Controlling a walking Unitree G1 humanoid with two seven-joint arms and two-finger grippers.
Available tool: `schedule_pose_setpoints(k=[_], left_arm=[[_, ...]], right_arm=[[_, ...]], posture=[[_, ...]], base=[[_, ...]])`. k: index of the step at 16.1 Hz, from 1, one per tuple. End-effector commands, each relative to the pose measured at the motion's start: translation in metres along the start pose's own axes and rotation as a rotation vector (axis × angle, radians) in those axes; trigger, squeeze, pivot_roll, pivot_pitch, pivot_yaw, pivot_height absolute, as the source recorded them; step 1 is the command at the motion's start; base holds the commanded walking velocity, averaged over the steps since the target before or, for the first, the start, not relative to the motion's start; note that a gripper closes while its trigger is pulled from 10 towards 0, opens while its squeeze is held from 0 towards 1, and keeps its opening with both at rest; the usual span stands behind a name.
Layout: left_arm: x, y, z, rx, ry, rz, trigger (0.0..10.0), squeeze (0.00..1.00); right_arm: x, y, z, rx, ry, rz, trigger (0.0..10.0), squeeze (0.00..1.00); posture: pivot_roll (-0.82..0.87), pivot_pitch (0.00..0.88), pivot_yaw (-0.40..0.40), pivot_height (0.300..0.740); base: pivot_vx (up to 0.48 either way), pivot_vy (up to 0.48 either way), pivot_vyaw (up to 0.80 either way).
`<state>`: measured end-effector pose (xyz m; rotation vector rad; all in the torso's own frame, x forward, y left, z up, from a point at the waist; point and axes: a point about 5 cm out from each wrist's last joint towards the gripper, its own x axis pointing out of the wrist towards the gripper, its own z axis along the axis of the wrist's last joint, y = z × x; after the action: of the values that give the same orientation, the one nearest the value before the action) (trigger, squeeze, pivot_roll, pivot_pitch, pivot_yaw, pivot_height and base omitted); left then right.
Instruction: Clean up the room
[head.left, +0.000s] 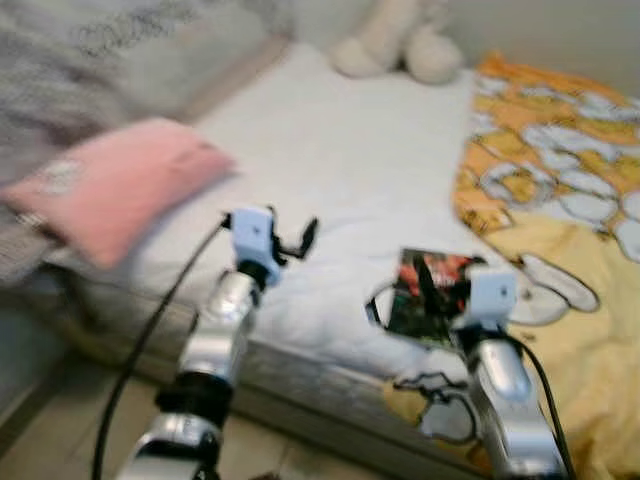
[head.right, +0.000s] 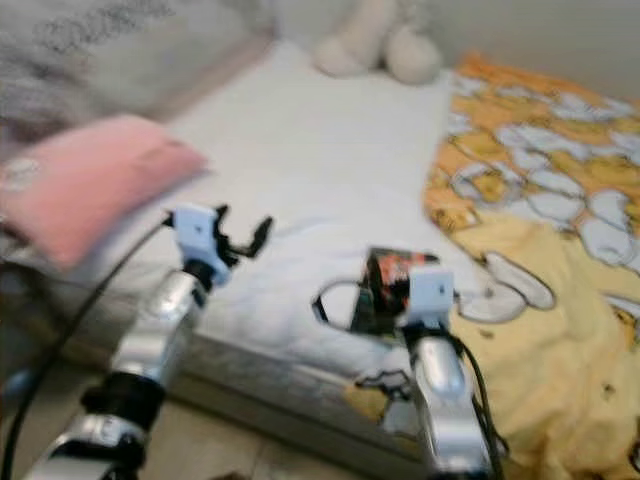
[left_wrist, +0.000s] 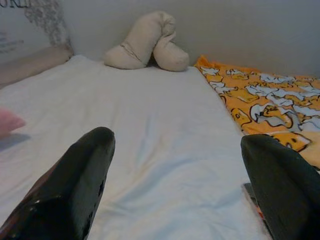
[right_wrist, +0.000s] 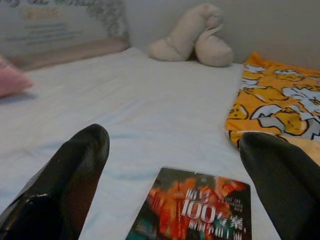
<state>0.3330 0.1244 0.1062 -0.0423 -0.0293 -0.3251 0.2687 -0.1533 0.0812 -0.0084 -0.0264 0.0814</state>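
Observation:
A dark book with a red and orange cover (right_wrist: 200, 207) lies on the white bed sheet (head.left: 340, 180) near the bed's front edge. My right gripper (head.left: 428, 290) hovers open just over the near end of the book (head.left: 425, 285), its fingers (right_wrist: 75, 170) spread to either side of it. To the left, my left gripper (head.left: 295, 240) is held open above bare sheet, its fingers (left_wrist: 80, 175) wide apart. A pink pillow (head.left: 110, 185) sits at the bed's left side. A beige plush toy (left_wrist: 147, 42) rests at the far end by the wall.
An orange and yellow duck-print blanket (head.left: 560, 200) covers the bed's right side and hangs over the front edge. A grey patterned headboard or cushion (head.left: 90, 50) stands at the left. Floor (head.left: 60, 420) shows in front of the bed.

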Motion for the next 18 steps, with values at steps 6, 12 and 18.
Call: schedule_pose_setpoints(k=[6, 12, 18], left_arm=[[-0.004, 0.001, -0.009, 0.019, 0.041, 0.003, 10.0, 0.00], [0.002, 0.001, -0.007, 0.068, 0.072, 0.031, 10.0, 0.00], [0.002, 0.007, -0.021, 0.075, 0.146, 0.125, 10.0, 0.00]], right_arm=[[-0.008, 0.002, -0.010, 0.000, 0.038, -0.011, 10.0, 0.00], [0.003, -0.012, -0.006, -0.004, 0.019, -0.061, 10.0, 0.00], [-0.005, -0.005, -0.004, -0.036, 0.023, 0.007, 10.0, 0.00]], posture=[[0.00, 0.000, 0.001, 0.740], [0.01, 0.000, 0.032, 0.736], [0.00, 0.000, -0.020, 0.736]], base=[[0.000, 0.000, -0.50], [0.000, 0.000, -0.45], [0.000, 0.000, -0.49]])
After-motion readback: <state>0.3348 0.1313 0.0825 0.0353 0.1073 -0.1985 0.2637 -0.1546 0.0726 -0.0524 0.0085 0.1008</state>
